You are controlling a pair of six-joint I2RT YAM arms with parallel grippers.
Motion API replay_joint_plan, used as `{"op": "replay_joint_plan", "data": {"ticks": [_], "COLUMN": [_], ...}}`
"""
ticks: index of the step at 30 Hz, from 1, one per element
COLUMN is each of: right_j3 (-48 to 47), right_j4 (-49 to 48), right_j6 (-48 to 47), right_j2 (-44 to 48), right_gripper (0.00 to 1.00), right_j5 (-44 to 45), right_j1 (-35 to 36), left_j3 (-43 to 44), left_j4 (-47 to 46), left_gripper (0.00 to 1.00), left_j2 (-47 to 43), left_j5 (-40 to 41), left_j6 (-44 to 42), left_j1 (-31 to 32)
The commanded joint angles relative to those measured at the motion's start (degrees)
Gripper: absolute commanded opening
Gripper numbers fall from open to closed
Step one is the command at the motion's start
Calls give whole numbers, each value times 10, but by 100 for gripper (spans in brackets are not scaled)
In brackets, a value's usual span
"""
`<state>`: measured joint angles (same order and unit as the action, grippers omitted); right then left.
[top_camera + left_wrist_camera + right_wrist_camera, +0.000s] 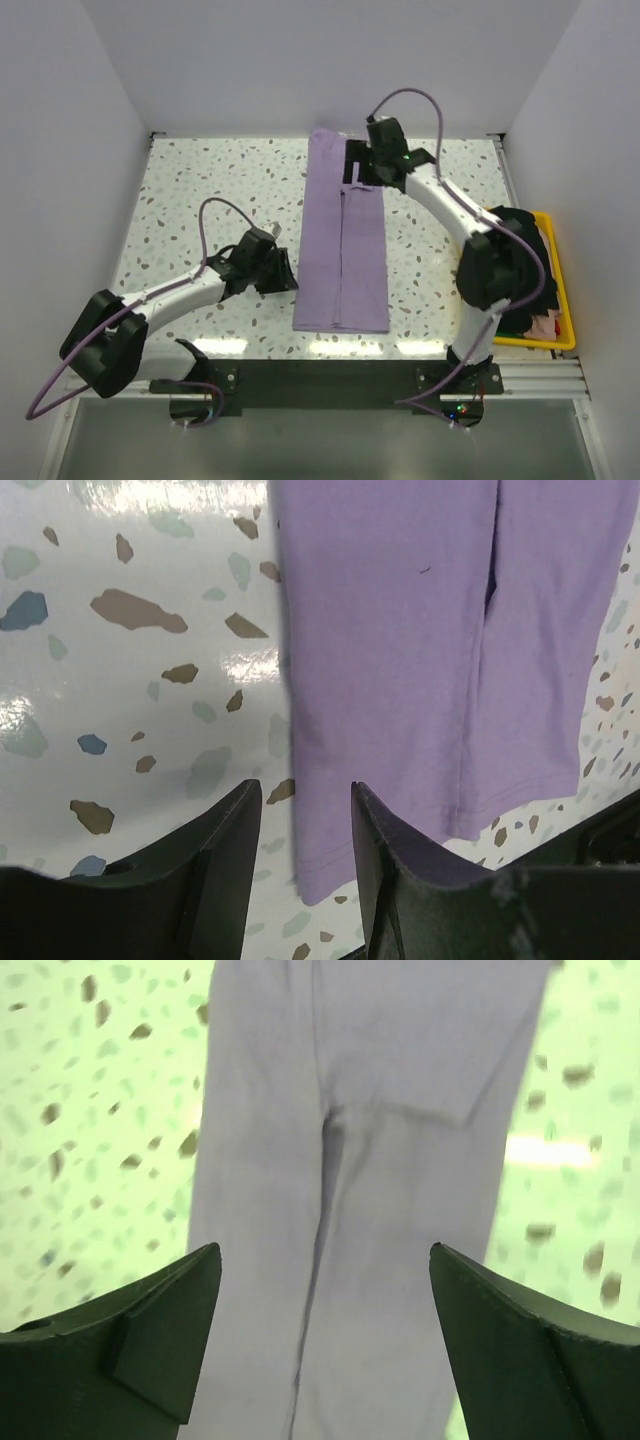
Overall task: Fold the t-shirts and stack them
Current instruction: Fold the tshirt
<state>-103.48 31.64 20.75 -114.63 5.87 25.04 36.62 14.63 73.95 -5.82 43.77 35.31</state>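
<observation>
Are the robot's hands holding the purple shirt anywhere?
No. The left gripper and right gripper are both open, and the purple shirt lies on the table, held by neither.

The lavender t-shirt (340, 250) lay flat on the speckled table (200, 190), folded lengthwise into a long narrow strip, its two sides meeting down the middle. A black t-shirt (532, 240) sat bunched in the yellow bin (560, 300).

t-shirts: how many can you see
3: lavender t-shirt, a long folded strip mid-table; black t-shirt and a pink one heaped in the yellow bin, right edge. More may be hidden under them.
</observation>
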Motion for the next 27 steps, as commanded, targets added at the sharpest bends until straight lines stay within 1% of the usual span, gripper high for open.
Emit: {"op": "replay_joint_plan", "data": {"ticks": [1, 2, 3, 4, 5, 7, 8, 10, 11, 14, 18, 27], "right_j3": [174, 274, 320, 364, 442, 507, 556, 597, 635, 684, 712, 775], "right_j4": [-17, -45, -55, -63, -77, -81, -76, -61, -56, -44, -25, -25], "right_j6": [117, 128, 136, 154, 162, 182, 184, 191, 195, 206, 208, 221], "right_j2": [164, 193, 228, 285, 317, 364, 409, 448, 481, 512, 527, 542], "right_gripper": [86, 81, 79, 76, 70, 63, 59, 54, 54, 51, 49, 47], "right_j5": [-39, -50, -57, -57, -69, -98, -103, -115, -124, -149, -165, -186], "right_j1": [6, 8, 14, 17, 19, 23, 26, 29, 29, 30, 30, 30], "left_j3": [-15, -18, -23, -27, -31, -45, -50, -61, -64, -76, -98, -121], "left_j4": [-16, -12, -9, -7, -7, -8, -11, -14, -15, -17, -19, -29], "left_gripper": [45, 45, 45, 45, 45, 44, 44, 43, 43, 43, 43, 43], "left_j2": [-17, -18, -20, -23, -28, -29, -26, -20, -18, -10, -11, -16], "left_j5": [-30, -37, -38, -38, -44, -51, -63, -72, -74, -75, -70, -59], "left_j6": [-14, -16, -16, -17, -18, -19, -18, -14, -11, 1, 24, 51], "left_j1": [-1, 0, -1, 1, 2, 4, 4, 13, 19, 45, 69, 78]}}
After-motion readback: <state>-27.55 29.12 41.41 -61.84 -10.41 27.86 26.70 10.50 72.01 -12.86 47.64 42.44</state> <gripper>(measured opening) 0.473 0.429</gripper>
